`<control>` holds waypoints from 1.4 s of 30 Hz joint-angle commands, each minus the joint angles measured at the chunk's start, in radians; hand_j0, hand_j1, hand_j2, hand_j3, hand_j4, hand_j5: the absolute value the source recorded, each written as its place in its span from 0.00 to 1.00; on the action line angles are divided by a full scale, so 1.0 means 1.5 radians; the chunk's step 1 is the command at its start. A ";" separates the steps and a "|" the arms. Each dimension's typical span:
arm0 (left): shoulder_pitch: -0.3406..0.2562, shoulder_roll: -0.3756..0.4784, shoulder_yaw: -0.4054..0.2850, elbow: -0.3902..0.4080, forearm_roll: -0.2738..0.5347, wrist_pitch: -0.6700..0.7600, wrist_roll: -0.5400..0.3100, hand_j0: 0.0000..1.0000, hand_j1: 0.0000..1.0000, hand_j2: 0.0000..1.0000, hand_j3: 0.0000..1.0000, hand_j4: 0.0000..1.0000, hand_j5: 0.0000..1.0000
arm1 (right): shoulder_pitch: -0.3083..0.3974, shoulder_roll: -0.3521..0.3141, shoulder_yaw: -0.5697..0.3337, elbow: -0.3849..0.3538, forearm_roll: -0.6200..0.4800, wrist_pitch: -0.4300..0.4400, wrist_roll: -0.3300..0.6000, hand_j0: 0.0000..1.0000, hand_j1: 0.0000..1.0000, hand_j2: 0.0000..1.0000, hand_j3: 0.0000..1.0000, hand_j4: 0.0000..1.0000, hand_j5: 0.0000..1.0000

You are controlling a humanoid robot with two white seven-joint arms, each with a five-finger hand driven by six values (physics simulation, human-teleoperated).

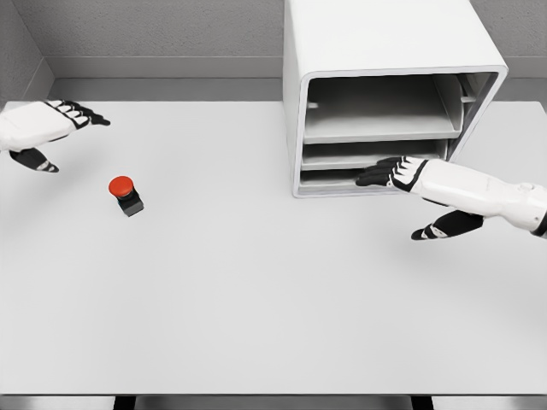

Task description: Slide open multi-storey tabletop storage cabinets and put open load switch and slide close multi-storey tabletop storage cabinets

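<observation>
The small load switch with a round red button on a black base is standing alone on the white table, well apart from the white open-fronted storage cabinet. The right hand, fingers outstretched, is held in front of its lower trays. The left hand is hovering relaxed, holding nothing. Nothing is showing in the trays.

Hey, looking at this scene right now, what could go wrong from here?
1. The right hand has its fingers flat at the cabinet's lowest drawer, not hooked on it; they may slip off when pulling.
2. The cabinet stands loose on the table; a pull might drag the whole unit instead of the drawer.
3. The switch is small with a rounded red top, and the left hand is apart from it; a grasp could tip it.
</observation>
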 commanded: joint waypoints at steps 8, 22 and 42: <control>0.002 0.044 -0.048 -0.088 0.078 0.000 0.002 1.00 1.00 1.00 1.00 1.00 1.00 | -0.012 0.051 -0.009 0.001 -0.007 0.001 -0.017 1.00 1.00 1.00 1.00 1.00 1.00; 0.002 0.029 -0.111 -0.105 0.092 0.000 0.004 1.00 1.00 1.00 1.00 1.00 1.00 | -0.091 0.132 -0.010 0.073 0.063 0.001 0.048 1.00 1.00 1.00 1.00 1.00 1.00; -0.062 0.021 -0.213 -0.110 0.084 0.000 -0.002 1.00 1.00 1.00 1.00 1.00 1.00 | -0.148 0.210 0.007 0.285 0.078 0.001 0.077 1.00 1.00 1.00 1.00 1.00 1.00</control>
